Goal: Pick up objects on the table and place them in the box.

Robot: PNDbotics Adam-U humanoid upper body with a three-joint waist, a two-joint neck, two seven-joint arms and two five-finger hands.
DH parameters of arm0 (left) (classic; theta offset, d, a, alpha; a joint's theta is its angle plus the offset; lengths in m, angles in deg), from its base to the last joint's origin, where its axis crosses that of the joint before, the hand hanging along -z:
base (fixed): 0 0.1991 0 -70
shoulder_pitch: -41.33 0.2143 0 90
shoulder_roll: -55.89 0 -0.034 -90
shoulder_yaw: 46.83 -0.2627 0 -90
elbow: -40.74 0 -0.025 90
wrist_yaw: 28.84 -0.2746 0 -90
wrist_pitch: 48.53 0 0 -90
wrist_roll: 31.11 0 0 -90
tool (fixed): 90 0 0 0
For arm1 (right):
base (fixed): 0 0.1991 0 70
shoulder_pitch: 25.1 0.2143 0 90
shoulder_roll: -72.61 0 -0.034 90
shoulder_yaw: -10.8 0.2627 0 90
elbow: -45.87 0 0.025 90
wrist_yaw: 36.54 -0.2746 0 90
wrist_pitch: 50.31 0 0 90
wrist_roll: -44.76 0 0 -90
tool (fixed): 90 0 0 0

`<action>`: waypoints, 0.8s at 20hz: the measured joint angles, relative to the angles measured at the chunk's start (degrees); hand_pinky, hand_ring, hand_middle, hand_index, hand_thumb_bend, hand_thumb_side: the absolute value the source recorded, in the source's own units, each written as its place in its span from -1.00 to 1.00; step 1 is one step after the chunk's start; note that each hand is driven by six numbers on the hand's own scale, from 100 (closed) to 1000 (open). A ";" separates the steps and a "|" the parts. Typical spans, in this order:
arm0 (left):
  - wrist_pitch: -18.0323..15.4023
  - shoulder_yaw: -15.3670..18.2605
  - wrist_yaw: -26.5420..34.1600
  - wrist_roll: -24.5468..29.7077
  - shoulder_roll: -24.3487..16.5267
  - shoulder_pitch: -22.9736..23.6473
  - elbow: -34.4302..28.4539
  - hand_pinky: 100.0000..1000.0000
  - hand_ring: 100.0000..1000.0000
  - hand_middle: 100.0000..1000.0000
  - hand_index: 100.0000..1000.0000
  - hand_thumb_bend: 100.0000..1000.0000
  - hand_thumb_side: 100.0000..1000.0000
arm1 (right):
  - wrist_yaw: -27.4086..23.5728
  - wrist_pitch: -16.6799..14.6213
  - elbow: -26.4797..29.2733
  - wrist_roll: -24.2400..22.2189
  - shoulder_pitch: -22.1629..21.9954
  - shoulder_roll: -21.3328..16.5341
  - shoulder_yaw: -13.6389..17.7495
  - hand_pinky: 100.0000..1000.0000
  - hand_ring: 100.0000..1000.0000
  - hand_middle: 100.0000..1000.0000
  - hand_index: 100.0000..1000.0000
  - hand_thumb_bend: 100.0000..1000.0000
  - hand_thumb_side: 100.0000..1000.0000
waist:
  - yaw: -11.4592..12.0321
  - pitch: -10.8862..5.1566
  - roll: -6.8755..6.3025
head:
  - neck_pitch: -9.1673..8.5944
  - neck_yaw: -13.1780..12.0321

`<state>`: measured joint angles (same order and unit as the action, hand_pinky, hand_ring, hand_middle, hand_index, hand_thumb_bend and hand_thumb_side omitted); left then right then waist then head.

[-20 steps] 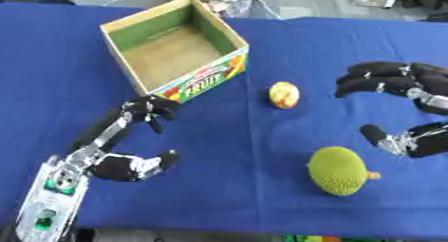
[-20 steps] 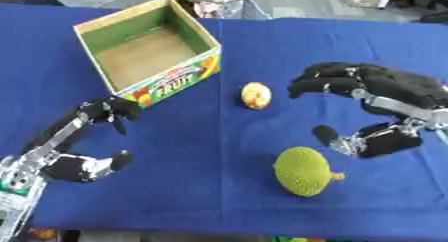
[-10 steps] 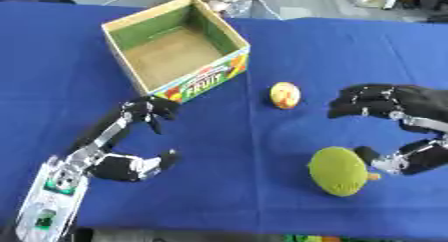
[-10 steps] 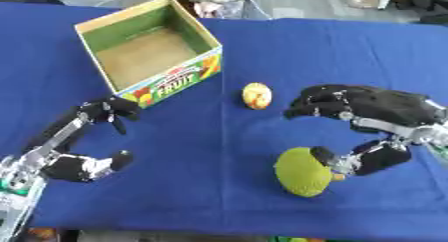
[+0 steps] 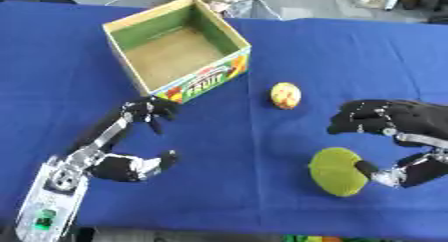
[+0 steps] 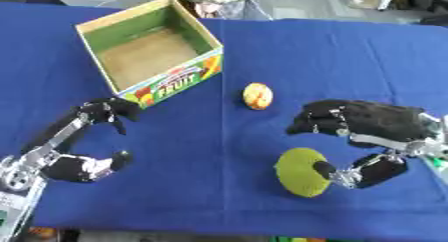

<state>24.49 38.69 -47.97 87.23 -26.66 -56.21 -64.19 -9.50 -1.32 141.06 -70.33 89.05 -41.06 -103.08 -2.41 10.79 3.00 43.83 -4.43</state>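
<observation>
A round green spiky fruit (image 5: pixel 335 171) lies on the blue cloth at the lower right. My right hand (image 6: pixel 372 128) hovers over it, fingers spread above and the thumb touching its right side, not closed round it. A small yellow-red fruit (image 5: pixel 285 95) sits mid-table, left of those fingers. The open cardboard fruit box (image 5: pixel 175 47) stands at the upper left with nothing inside. My left hand (image 5: pixel 122 151) rests at the lower left, fingers relaxed and holding nothing, just below the box's front corner.
The blue cloth (image 5: pixel 350 51) covers the whole table. Its front edge runs along the bottom of both views. Clutter lies beyond the far edge behind the box.
My right hand has come down and leftward from the right edge onto the green fruit, its thumb now against the fruit's side. The left hand, box and small fruit have not moved.
</observation>
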 measured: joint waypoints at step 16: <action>-0.13 -0.02 0.00 0.16 -0.01 -0.03 0.00 0.03 0.41 0.45 0.73 -0.18 0.06 | 6.77 -2.45 -6.28 2.10 1.52 1.52 -1.58 0.90 0.76 0.62 0.92 -1.00 -0.44 | 0.25 -0.01 -0.06 | 0.00 0.05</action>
<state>24.37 38.68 -47.97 87.39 -26.67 -56.24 -64.19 -2.73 -3.77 134.77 -68.24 90.57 -39.54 -104.66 -2.16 10.78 2.94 43.83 -4.38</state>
